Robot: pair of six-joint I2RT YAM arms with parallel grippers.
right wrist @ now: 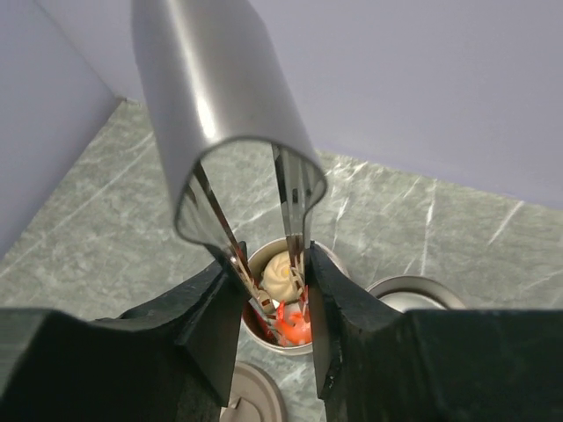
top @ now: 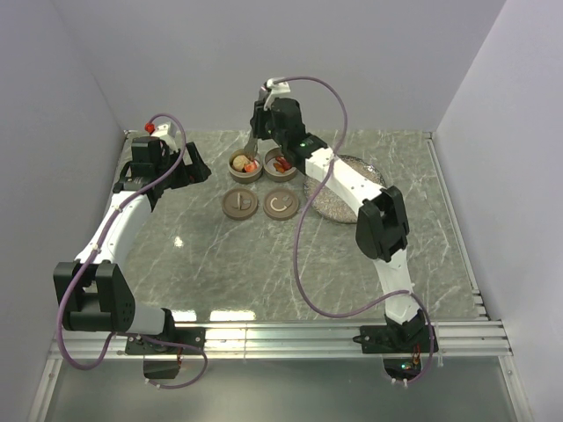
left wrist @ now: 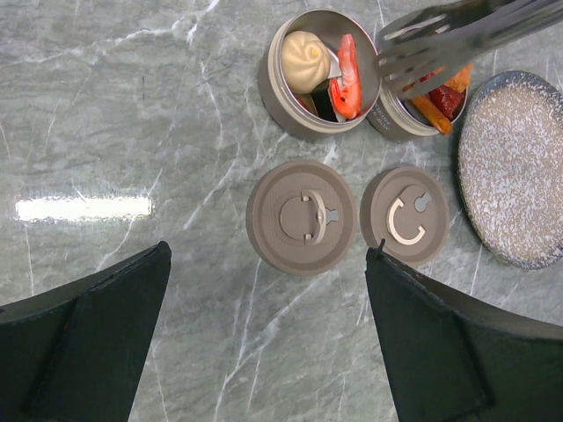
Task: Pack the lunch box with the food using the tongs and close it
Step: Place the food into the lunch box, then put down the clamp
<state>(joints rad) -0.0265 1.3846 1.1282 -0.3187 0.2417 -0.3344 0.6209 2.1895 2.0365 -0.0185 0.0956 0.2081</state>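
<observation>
The lunch box is two round metal tins. The left tin (left wrist: pixel 274 88) holds food: a beige bun (left wrist: pixel 303 61), an orange-red shrimp (left wrist: pixel 348 77) and a dark block (left wrist: pixel 323 102). Orange-red bits (left wrist: pixel 437 104) lie in the right tin (top: pixel 281 164). My right gripper (right wrist: pixel 274 259) is shut on the grey metal tongs (right wrist: pixel 229 114), high above the tins. The tongs' tips (left wrist: pixel 396 66) hover over the tins' rims with nothing between them. My left gripper (left wrist: pixel 268 255) hangs open above the table, just left of the two lids.
Two brown round lids (left wrist: pixel 303 217) (left wrist: pixel 405 217) lie flat in front of the tins. A speckled grey plate (left wrist: pixel 515 167) sits to their right, partly under my right arm (top: pixel 352 189). Walls close in the back and sides.
</observation>
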